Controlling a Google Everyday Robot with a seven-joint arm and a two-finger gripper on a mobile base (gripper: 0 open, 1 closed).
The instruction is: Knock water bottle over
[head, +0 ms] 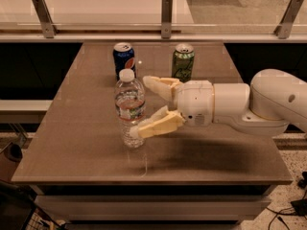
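Observation:
The water bottle [129, 107] stands upright on the brown table [86, 147], left of centre. It is clear and ribbed, with a white cap and a pale label band. My gripper [140, 105] reaches in from the right on a white arm [249, 104]. It is open, with cream fingers [158, 123] spread. The near finger's tip is against the bottle's lower right side. The far finger's tip is just to the right of the bottle's upper part.
A blue soda can [124, 59] stands behind the bottle at the table's back. A green soda can [183, 62] stands to its right, just behind my gripper. A railing with metal posts [166, 16] runs behind the table.

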